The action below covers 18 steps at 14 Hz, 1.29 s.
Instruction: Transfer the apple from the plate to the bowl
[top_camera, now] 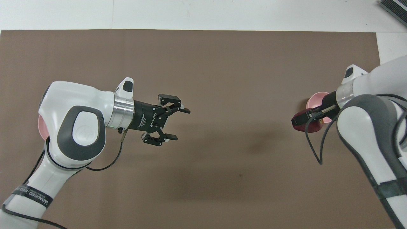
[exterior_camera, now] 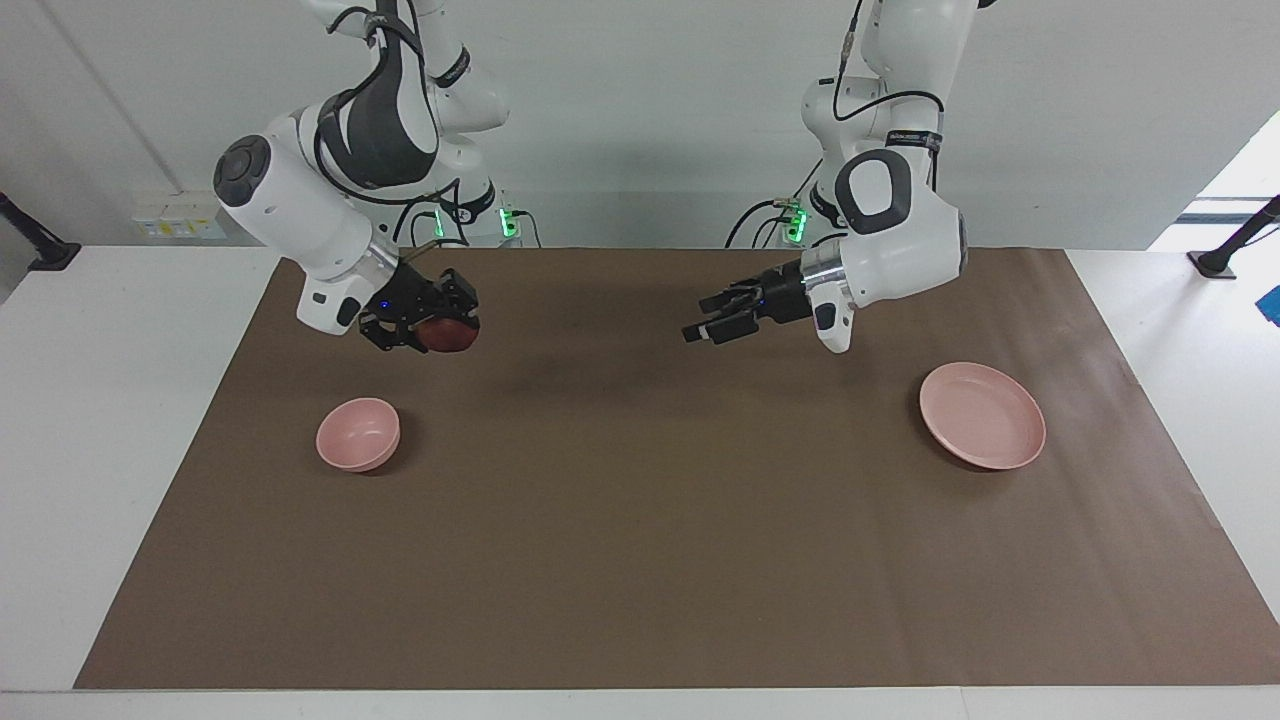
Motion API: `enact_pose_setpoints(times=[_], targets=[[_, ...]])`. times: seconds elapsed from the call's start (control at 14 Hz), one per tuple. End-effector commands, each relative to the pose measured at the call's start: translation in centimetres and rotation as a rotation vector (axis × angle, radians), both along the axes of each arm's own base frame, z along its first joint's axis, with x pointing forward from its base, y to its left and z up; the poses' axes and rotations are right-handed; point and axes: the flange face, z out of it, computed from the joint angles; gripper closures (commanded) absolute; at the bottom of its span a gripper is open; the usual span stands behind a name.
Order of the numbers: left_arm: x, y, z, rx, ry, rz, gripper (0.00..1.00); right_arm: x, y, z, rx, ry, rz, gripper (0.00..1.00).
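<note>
Left of frame, the right gripper point(exterior_camera: 443, 332) grips the apple point(exterior_camera: 450, 335) above the bowl point(exterior_camera: 357, 433) – the left gripper point(exterior_camera: 716, 320) hangs open mid-frame; the plate point(exterior_camera: 983, 415) sits bare at right.

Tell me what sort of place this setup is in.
Probably a robotics lab. Two Franka arms stand at a white table covered by a brown mat, with only test props: a pink bowl, a pink plate, and an apple held up by the right gripper. Plain white wall, cabling.
</note>
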Motion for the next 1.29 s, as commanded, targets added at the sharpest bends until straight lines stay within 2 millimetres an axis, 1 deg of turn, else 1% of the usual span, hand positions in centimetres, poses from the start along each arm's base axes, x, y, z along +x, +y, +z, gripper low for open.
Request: enact_pose_setpoints(times=[0.0,0.07,0.14,0.29,0.43,0.5,0.57,0.71,0.79,1.0,1.07,1.21], targets=[[0.6,0.7,1.7,0.174,-0.126,-0.111,0.0,2.1,-0.8,-2.0,-0.19,-0.051,0.144,1.0],[0.6,0.9,1.7,0.218,-0.15,-0.139,0.0,2.8,-0.9,-3.4,-0.264,-0.064,0.187,1.0],[0.6,1.1,1.9,0.242,-0.163,-0.151,0.0,3.5,-1.1,-4.1,-0.321,-0.087,0.222,1.0],[1.0,1.4,2.4,0.297,-0.202,-0.181,0.0,4.6,-1.4,-4.9,-0.435,-0.133,0.302,1.0],[1.3,1.8,3.0,0.361,-0.24,-0.217,0.0,5.5,-1.8,-6.2,-0.5,-0.162,0.356,1.0],[1.8,2.6,3.7,0.378,-0.255,-0.215,0.0,5.8,-1.8,-6.5,-0.51,-0.183,0.367,1.0],[2.3,3.6,4.2,0.396,-0.258,-0.222,0.0,6.0,-1.9,-7.3,-0.527,-0.178,0.385,1.0],[2.6,4.9,5.9,0.437,-0.309,-0.308,0.0,5.9,-3.0,-8.5,-0.541,-0.175,0.401,1.0],[3.3,7.1,6.3,0.456,-0.324,-0.337,0.0,5.7,-3.6,-8.9,-0.54,-0.165,0.407,1.0],[4.8,12.5,7.3,0.495,-0.406,-0.447,0.0,5.8,-3.7,-10.2,-0.541,-0.15,0.409,1.0],[5.1,13.9,7.7,0.512,-0.442,-0.499,0.0,6.0,-3.5,-10.6,-0.536,-0.166,0.416,1.0],[5.6,16.9,8.6,0.559,-0.508,-0.603,0.0,6.0,-3.9,-11.1,-0.535,-0.162,0.41,1.0]])
